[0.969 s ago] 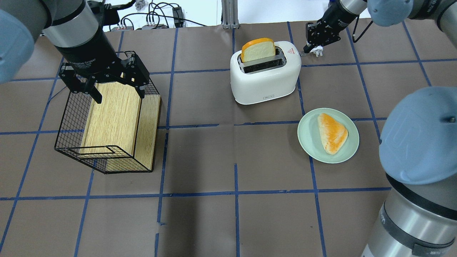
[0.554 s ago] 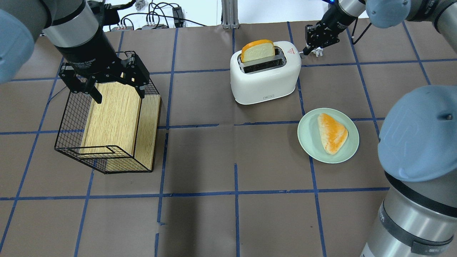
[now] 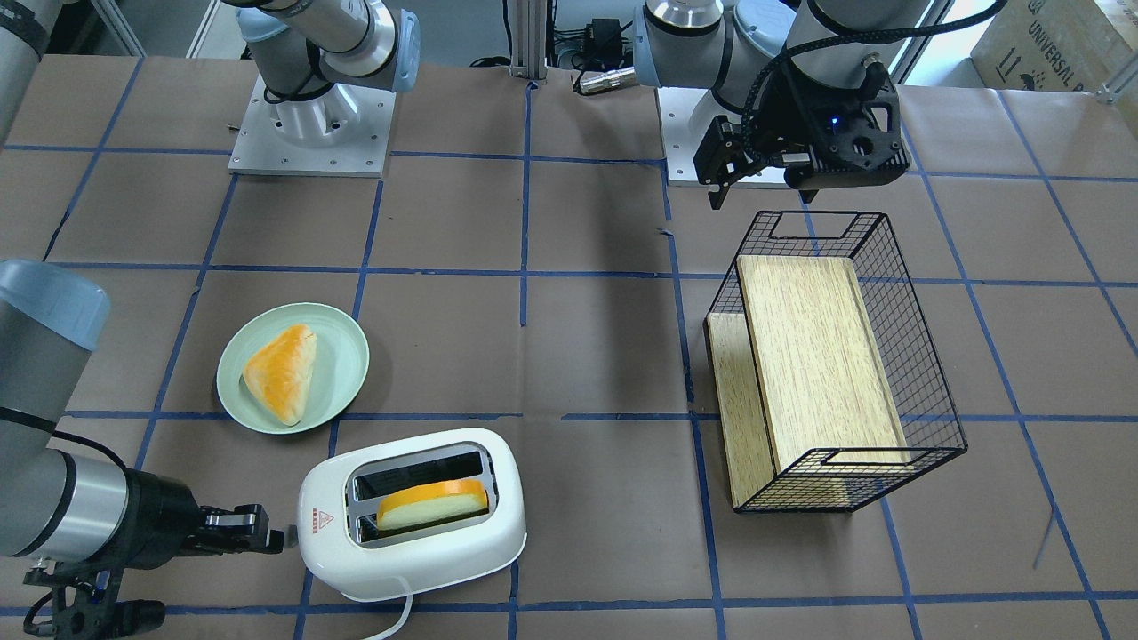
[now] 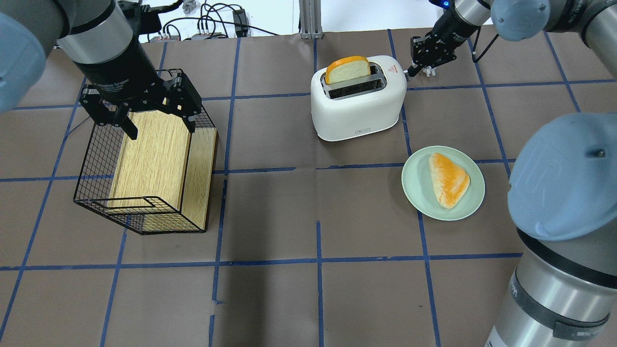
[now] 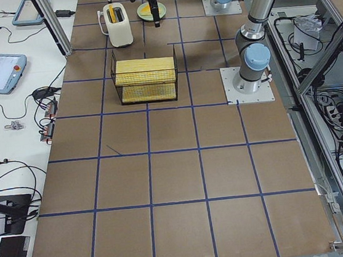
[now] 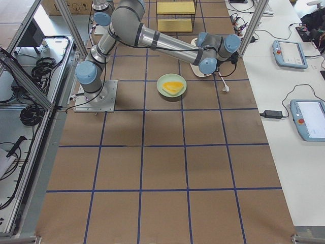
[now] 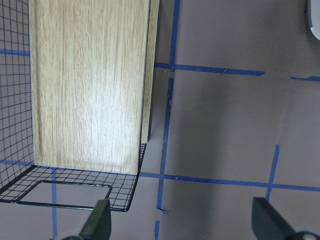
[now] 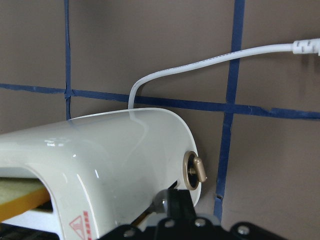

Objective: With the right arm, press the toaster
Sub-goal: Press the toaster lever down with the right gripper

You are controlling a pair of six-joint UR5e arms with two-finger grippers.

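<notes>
Toward the table's far edge in the overhead view, the glossy white rounded two-slot toaster (image 4: 356,108) is being met at its right end by the right arm's black two-finger gripper (image 4: 409,72), its jaws being held closed. Compared with a second ago, the tips are being brought in against the shell and the orange-crusted bread slice (image 4: 347,70) is being seen slightly lower, so the press is judged to be starting. Across the table, the same contact is being shown beside the red warning triangle (image 3: 320,518). At the left wrist, fingertips (image 7: 100,222) are being held wide apart over the black wire basket (image 7: 75,206). At the right wrist, the lever is being hidden below a brass-coloured knob (image 8: 194,170).
</notes>
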